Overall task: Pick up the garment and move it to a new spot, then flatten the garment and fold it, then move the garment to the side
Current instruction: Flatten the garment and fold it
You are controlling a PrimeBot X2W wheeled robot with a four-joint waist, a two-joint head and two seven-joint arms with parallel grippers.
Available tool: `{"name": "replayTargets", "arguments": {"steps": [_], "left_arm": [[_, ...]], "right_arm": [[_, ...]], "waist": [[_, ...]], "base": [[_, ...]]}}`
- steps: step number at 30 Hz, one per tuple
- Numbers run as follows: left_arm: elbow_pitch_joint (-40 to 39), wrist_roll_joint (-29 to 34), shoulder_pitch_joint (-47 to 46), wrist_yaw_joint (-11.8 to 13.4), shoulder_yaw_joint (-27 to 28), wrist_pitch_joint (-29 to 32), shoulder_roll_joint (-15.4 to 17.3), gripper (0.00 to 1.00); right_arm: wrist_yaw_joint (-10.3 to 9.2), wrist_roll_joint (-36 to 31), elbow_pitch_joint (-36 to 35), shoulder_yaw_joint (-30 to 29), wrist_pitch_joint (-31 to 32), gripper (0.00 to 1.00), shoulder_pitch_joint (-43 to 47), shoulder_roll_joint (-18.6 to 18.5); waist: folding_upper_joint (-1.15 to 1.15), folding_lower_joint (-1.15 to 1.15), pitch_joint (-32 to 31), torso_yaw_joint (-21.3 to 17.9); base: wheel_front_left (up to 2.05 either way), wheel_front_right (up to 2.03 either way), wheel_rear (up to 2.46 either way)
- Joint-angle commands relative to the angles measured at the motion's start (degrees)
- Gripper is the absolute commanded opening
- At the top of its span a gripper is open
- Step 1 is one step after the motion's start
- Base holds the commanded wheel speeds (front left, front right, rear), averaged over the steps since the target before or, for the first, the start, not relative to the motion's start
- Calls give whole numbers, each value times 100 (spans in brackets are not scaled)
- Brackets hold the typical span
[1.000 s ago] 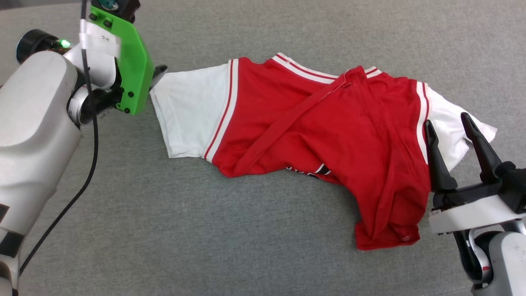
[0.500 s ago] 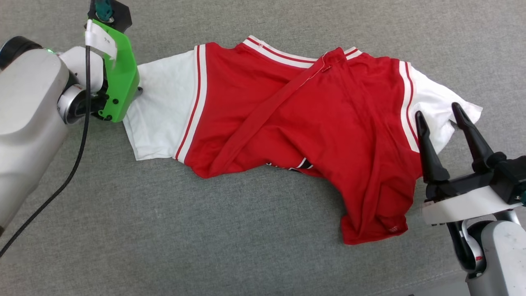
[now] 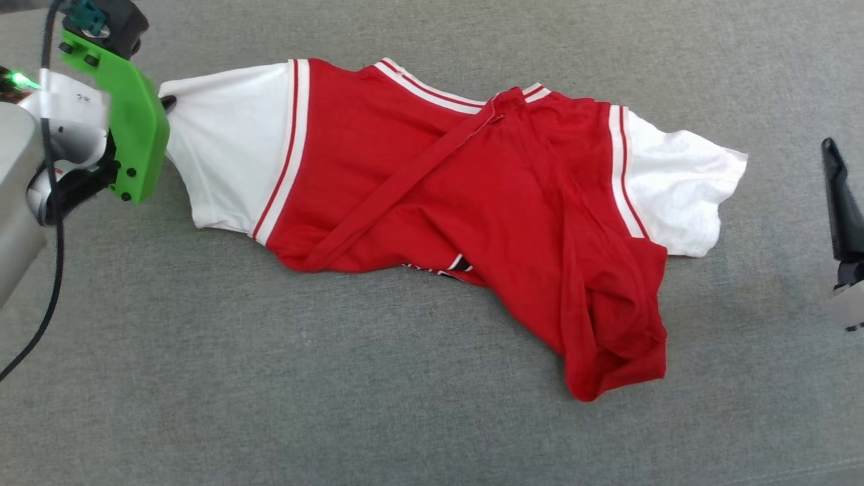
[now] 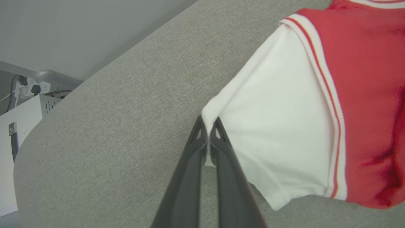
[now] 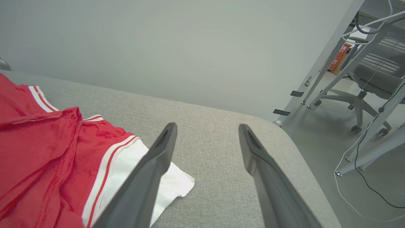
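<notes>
The garment (image 3: 472, 202), a red jersey with white sleeves and striped trim, lies crumpled across the grey cushion, its hem bunched at the lower right. A bit of black print peeks from under a fold. My left gripper (image 3: 166, 102) sits at the garment's left end behind a green bracket. In the left wrist view its fingers (image 4: 207, 126) are shut on the corner of the white sleeve (image 4: 278, 133). My right gripper (image 5: 207, 126) stands open with nothing in it, just right of the other white sleeve (image 5: 172, 185); one of its fingers (image 3: 837, 196) shows at the head view's right edge.
The grey cushioned surface (image 3: 270, 378) runs under everything and ends in a rounded edge (image 5: 300, 152) on the right. Beyond it are floor, desk legs and an office chair (image 5: 370, 85). A white box and power strip (image 4: 31, 88) stand off the left end.
My left gripper has shut on the left sleeve's corner. The camera has shifted. My right gripper, earlier over the right sleeve, now stands clear to its right.
</notes>
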Motion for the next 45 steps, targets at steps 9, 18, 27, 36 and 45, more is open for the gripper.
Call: {"name": "replayTargets", "arguments": {"steps": [9, 18, 27, 36, 45], "left_arm": [[-225, 41, -56, -11, 45, -556, 339, 0], [-547, 218, -190, 129, 32, -834, 40, 0], [-818, 338, -389, 216, 56, -949, -100, 0], [-772, 340, -363, 235, 22, -1029, -220, 0], [-538, 300, -133, 208, -19, -1275, -211, 0]], "right_arm": [[-5, 1340, 121, 753, 2039, 100, -1098, -1506], [-5, 2697, 878, 2192, 4805, 100, -2495, -2231], [-5, 2600, 2361, 3113, 5168, 100, -3476, -1822], [-5, 2695, 3435, 4017, 4879, 100, -3292, -1597], [-5, 2845, 3495, 4341, 3820, 0, -3698, -1685]], "waist": [[0, -1, 5, 475], [0, -1, 317, 825], [0, -1, 682, 1098], [0, -1, 651, 1174], [0, -1, 36, 998]], "base": [[0, 0, 0], [0, 0, 0], [0, 0, 0], [0, 0, 0], [0, 0, 0]]}}
